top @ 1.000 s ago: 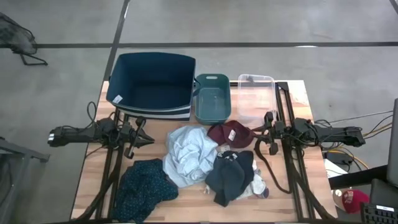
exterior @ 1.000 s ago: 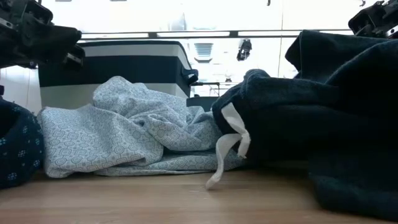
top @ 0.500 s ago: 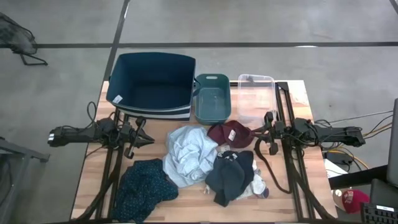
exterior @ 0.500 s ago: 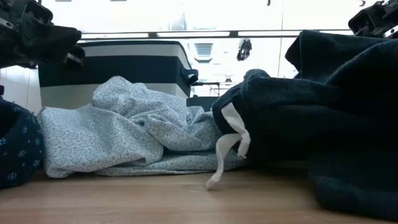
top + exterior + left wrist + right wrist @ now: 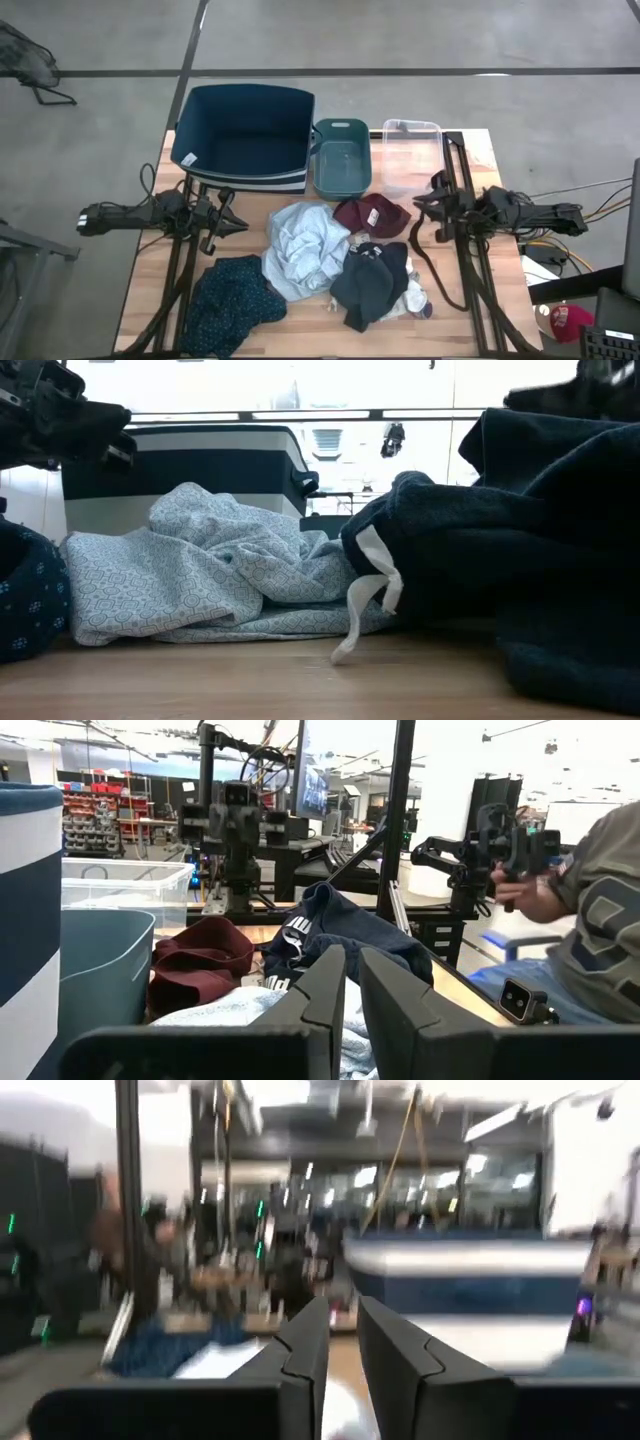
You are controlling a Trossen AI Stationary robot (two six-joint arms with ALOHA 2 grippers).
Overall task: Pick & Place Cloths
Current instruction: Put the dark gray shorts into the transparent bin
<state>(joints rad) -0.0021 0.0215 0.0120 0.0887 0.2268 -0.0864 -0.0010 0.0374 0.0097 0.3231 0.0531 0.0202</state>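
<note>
Several cloths lie heaped on the wooden table: a pale blue-grey one [image 5: 300,250] in the middle, a dark teal patterned one [image 5: 232,305] at the near left, a maroon one [image 5: 368,215], and a dark navy one [image 5: 372,280] with white bits [image 5: 415,300] beside it. My left gripper [image 5: 236,224] hovers left of the pale cloth, its fingers [image 5: 330,982] nearly together, holding nothing. My right gripper [image 5: 416,208] hovers right of the maroon cloth, also shut and empty [image 5: 343,1335].
Three bins stand along the far edge: a large blue one [image 5: 245,100], a small teal one [image 5: 342,128] and a clear one [image 5: 410,130]. Bare wood [image 5: 160,250] lies under the left arm. A person sits beyond the table's near edge.
My right gripper has shifted a little toward the table's right and far edges, and its wrist view is blurred by the motion. The cloths have not moved.
</note>
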